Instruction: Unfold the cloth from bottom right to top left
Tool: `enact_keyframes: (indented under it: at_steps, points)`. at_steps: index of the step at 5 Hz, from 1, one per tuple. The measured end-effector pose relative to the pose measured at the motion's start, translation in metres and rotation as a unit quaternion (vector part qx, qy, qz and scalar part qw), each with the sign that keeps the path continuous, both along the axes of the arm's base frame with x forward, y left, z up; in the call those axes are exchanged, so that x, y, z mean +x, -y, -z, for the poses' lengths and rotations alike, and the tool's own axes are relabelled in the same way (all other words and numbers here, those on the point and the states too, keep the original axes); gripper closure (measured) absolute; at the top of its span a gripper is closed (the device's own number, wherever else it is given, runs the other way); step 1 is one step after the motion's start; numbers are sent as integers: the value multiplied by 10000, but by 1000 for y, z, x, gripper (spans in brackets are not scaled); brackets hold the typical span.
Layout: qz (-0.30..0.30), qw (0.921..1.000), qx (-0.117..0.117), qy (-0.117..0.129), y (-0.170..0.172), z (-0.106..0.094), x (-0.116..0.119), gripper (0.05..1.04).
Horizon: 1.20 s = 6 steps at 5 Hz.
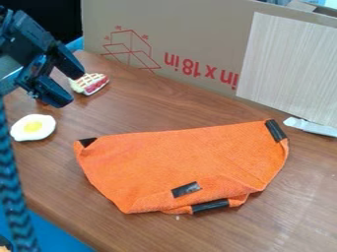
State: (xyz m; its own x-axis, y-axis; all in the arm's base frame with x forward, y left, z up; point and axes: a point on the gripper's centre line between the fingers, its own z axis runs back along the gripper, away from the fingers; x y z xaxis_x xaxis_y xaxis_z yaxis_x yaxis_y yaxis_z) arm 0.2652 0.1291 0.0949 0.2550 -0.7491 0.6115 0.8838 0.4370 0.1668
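1. Cloth (178, 160), orange and folded, at centre to lower centre of frame; claw (72, 89) at upper left, jaws spread, nothing between them
2. Risk: bunched layers near the black tab (211, 205), lower centre; too deep a pinch would likely catch several and drag everything
3. Obscured: cloth's underlayers; arm (16, 37) cut off at left edge

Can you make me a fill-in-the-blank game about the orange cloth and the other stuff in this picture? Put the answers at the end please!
The gripper is up in the air and is not touching the orange ____.
The number of black patches you can see on that orange thing is ____.
The toy fried egg is white with a middle that is ____.
The printing on the cardboard box is coloured ____.

Missing words: cloth; four; yellow; red.
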Motion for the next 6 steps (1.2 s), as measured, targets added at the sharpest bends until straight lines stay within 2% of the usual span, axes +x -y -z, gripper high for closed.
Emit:
enact_keyframes:
  at_steps: [1,2,3,4,5,6]
  points:
    - [-5,9999,-55,-103,2,7,-1,83]
    - [610,9968,388,-343,42,25,-3,83]
    - [591,9888,1223,-621,86,30,-2,83]
    - [393,9839,1549,-806,121,35,7,83]
    - [-37,9879,1263,-896,153,37,16,83]
    - [-403,9904,850,-1015,168,46,19,83]
